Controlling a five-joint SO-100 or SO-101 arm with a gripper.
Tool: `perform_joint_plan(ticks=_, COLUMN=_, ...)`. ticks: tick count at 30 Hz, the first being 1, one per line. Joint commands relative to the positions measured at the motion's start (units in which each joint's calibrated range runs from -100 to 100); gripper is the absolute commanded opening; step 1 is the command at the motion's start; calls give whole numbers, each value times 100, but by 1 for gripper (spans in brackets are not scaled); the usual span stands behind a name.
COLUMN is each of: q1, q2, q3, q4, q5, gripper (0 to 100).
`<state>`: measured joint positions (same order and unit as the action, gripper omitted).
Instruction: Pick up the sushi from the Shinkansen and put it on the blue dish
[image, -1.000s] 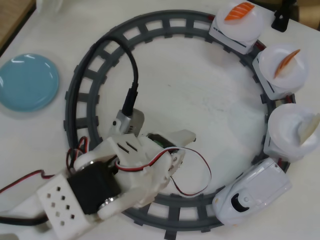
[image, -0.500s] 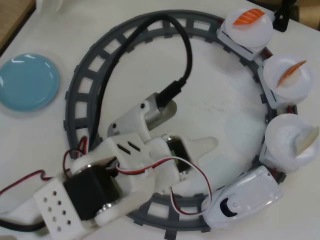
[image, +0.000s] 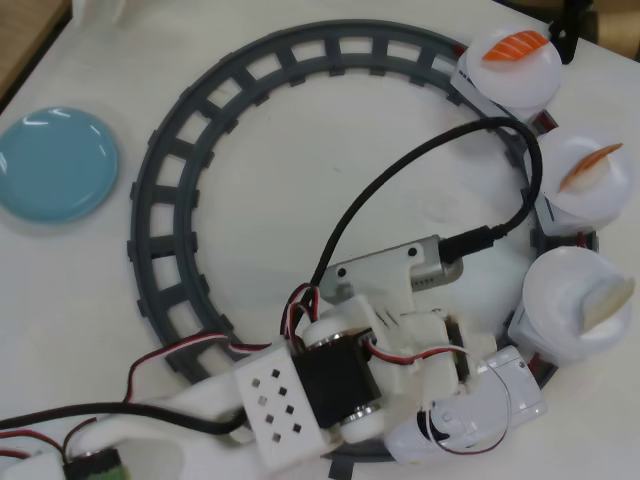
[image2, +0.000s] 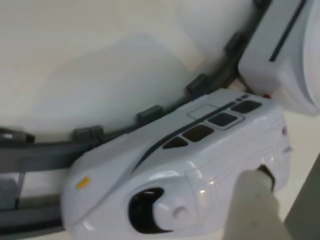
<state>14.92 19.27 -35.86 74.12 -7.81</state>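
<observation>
The white Shinkansen (image: 482, 412) sits on the grey track at the lower right of the overhead view, its nose partly under my arm. It fills the wrist view (image2: 190, 165). The car behind it carries a white plate (image: 562, 300) with the pale sushi (image: 608, 300) leaning at its right rim. My gripper (image: 478, 372) hangs over the engine's rear. In the wrist view one pale fingertip (image2: 255, 200) shows above the engine's roof, a dark jaw edge stands apart from it, and the gripper (image2: 285, 210) holds nothing. The blue dish (image: 55, 163) lies bare at the far left.
Two more cars follow, each with an orange-topped piece: one (image: 590, 166) at the right, one (image: 518, 46) at the top right. The grey ring track (image: 165, 150) circles the table's middle. My black cable (image: 400, 190) arcs across the ring. The table's wooden edge (image: 25, 40) is at the top left.
My arm has swung from the ring's lower left across to the engine at the lower right. The train has crept clockwise along the track.
</observation>
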Motion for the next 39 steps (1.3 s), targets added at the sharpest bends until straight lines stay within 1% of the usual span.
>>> perform_joint_plan(ticks=1, q1=-22, q2=109, q3=-1111, q4=287, q5=326, gripper=20)
perform_joint_plan(ticks=4, q1=49, q2=200, q3=-1517, q4=372, q5=514, gripper=20)
perform_joint_plan(ticks=12, q1=383, q2=416, q3=-1625, q4=338, q5=1001, gripper=20)
perform_joint_plan(ticks=19, q1=603, q2=557, q3=-1652, q4=321, q5=1796, gripper=20)
perform_joint_plan(ticks=26, q1=656, q2=565, q3=-1580, q4=-265, q5=2533, gripper=20)
perform_joint_plan(ticks=32, q1=639, q2=955, q3=-1616, q4=-461, q5=3051, gripper=21)
perform_joint_plan(ticks=39, q1=656, q2=1246, q3=-1743, q4=-393, q5=3381, gripper=21)
